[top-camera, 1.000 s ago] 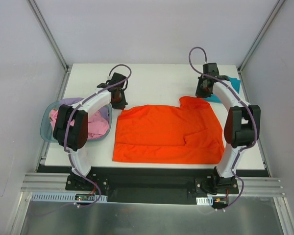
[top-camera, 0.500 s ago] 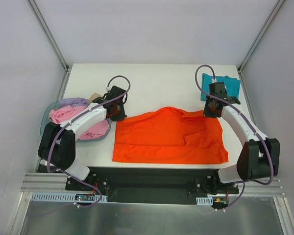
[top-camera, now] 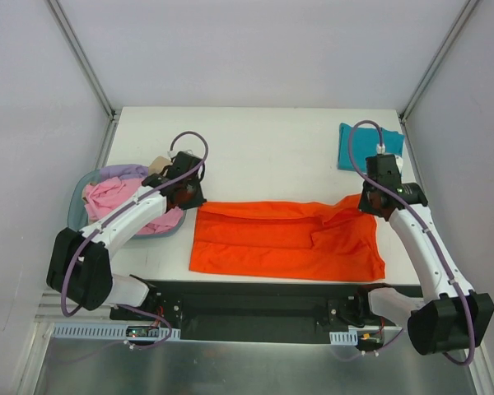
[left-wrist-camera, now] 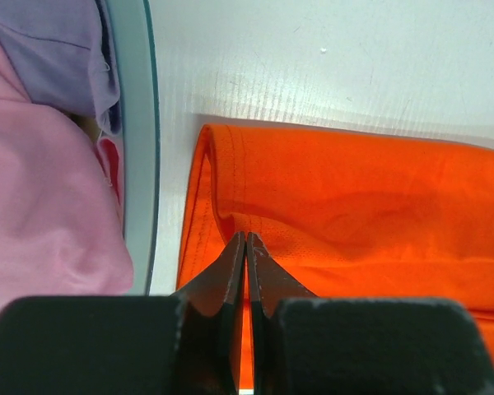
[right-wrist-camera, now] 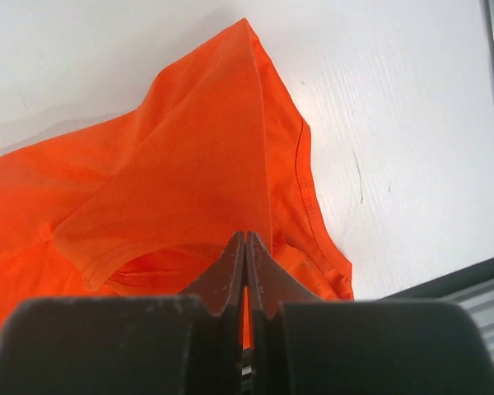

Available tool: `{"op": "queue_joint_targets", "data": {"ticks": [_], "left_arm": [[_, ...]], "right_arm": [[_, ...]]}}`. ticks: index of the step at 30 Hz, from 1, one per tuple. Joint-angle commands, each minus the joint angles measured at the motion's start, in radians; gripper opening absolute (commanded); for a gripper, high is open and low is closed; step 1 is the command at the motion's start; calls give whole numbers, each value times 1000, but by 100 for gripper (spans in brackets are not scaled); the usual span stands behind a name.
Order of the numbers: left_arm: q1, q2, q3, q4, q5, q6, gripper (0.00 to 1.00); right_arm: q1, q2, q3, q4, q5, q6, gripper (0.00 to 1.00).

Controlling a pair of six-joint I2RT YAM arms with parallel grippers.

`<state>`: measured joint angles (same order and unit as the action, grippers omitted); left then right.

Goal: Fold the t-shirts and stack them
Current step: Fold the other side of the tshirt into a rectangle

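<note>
The orange-red t-shirt (top-camera: 284, 239) lies across the near half of the table, its far half being folded toward the near edge. My left gripper (top-camera: 185, 196) is shut on its far left edge, seen in the left wrist view (left-wrist-camera: 245, 239) pinching orange cloth (left-wrist-camera: 354, 206). My right gripper (top-camera: 377, 202) is shut on the far right corner, seen in the right wrist view (right-wrist-camera: 245, 239) with the cloth (right-wrist-camera: 189, 189) draped from it. A folded teal t-shirt (top-camera: 358, 146) lies at the back right.
A translucent blue basket (top-camera: 81, 191) at the left holds pink (top-camera: 107, 197), lavender (top-camera: 123, 172) and tan (top-camera: 158, 162) shirts; its rim (left-wrist-camera: 136, 164) is close to my left gripper. The table's near edge (top-camera: 272, 282) is just beyond the shirt's hem.
Both grippers have pulled the shirt's far edge toward the near edge. The shirt has gone from partly folded to a narrower folded band, and the teal shirt is uncovered.
</note>
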<state>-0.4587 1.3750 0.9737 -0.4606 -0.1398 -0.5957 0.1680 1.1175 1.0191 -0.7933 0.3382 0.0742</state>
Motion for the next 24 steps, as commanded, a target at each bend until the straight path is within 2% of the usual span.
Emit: {"op": "queue_joint_targets", "data": {"ticks": [1,10,15,18,19,22,23,24], "left_arm": [[-6,-54,-26,-4,-14,-27,0],[-6,-96,-70,-4,9,-27,0],[-8,-85,-95,-4,22,-42,0],[-15,-79,-105,-4,37,-56,0],[-18,-77,-105,-6,32,-61,1],[-28,-80,-105,-6,20,-69,13],[-31,-82,-104,-6,20,-72,21],[-35,-86,-104,-6,20,-73,25]], "right_arm": [[5,-36,-8,-73,50,6,1],[5,-85,-36,-144,58,7,1],[5,-123,-102,-190,-22,50,0],[5,-119,-128,-257,13,110,3],[5,-110,-126,-274,16,117,5],[5,-76,-123,-313,22,137,15],[5,-68,-122,-317,25,144,25],[7,-59,-123,-319,30,147,31]]}}
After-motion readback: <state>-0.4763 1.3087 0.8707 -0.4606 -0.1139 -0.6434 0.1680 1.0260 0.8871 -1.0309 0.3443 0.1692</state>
